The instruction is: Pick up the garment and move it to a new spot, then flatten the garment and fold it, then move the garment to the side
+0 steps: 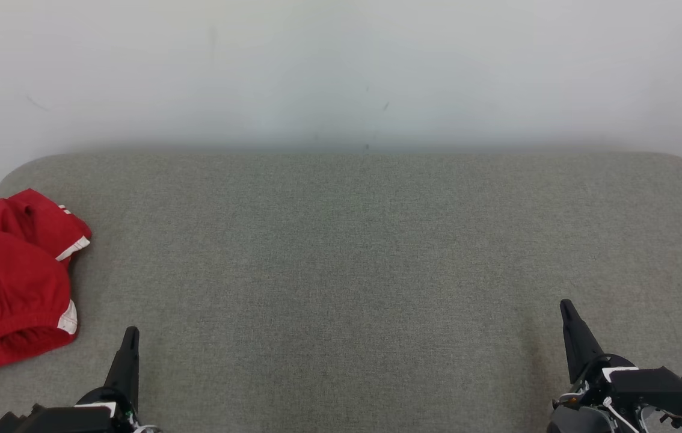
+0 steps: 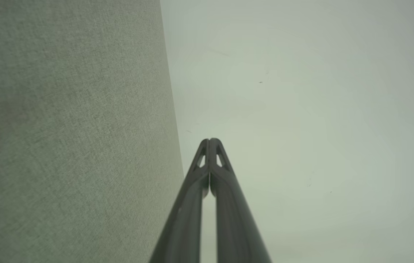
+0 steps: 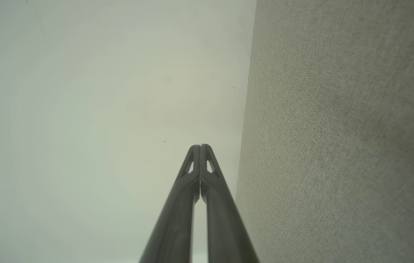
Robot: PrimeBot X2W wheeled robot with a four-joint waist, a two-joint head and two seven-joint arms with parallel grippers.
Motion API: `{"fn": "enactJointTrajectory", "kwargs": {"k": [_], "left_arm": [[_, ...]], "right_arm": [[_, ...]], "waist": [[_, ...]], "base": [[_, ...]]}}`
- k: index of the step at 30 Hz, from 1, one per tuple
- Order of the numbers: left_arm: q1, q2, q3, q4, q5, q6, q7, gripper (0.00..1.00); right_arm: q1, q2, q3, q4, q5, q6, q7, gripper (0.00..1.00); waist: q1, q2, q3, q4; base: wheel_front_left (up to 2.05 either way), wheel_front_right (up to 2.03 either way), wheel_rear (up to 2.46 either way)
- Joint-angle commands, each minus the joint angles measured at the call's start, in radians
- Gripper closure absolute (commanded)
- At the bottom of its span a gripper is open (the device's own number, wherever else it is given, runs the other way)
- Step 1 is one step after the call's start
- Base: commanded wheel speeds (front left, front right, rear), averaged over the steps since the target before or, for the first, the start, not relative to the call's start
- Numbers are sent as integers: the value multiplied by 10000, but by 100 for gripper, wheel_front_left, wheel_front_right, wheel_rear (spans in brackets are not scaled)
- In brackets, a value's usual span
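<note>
A: Where the head view looks down, what lies there?
B: A bunched red garment (image 1: pixel 10 270) at the left edge of the grey cushion (image 1: pixel 341 252), left gripper (image 1: pixel 131 332) near it, right gripper (image 1: pixel 566 305) well apart at the right.
A: Left wrist view?
B: Fingers (image 2: pixel 225 204) pressed together, empty, over cushion and pale wall (image 2: pixel 302 109).
A: Right wrist view?
B: Likewise: tips meeting, holding nothing.

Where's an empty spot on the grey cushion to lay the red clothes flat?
The middle of the grey cushion is bare: from the red garment on the left to the right edge, and from the white wall down to the left gripper and right gripper. Only the left edge is crowded, with the bunched garment.
</note>
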Motion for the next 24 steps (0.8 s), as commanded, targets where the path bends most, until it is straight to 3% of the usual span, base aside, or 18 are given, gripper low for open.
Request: {"fn": "enactJointTrajectory", "kwargs": {"k": [1,24], "left_arm": [[62,24,30,-26,-48,-34,9,100],[62,26,28,-26,-48,-34,9,100]], "right_arm": [[82,-1,0,-5,4,12,25,100],[82,-1,1,-2,4,12,25,100]], "waist": [[0,0,0,0],[0,0,0,0]], "base": [[0,0,0],[0,0,0]]}}
